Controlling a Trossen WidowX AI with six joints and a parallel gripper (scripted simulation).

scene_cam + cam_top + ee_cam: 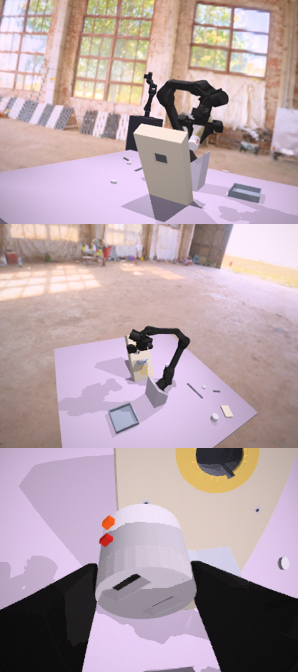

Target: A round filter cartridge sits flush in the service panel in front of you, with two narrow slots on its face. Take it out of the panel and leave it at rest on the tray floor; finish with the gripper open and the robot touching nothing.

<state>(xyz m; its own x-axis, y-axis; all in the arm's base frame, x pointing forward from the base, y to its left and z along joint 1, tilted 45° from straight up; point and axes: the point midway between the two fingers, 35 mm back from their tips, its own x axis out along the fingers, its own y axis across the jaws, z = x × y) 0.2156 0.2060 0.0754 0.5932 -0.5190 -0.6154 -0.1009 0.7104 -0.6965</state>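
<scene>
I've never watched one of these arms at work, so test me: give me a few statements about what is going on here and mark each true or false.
1. The gripper is clamped on the round cartridge. True.
2. The cartridge sits flush in the panel. False: it is out, and the yellow-ringed socket is empty.
3. The cartridge rests in the tray. False: it is held up near the panel.
4. Two orange-red marks show on the cartridge's side. True.

Grey rod (pixel 194 390), white puck (pixel 215 417), tan block (pixel 227 411) on mat.
</scene>
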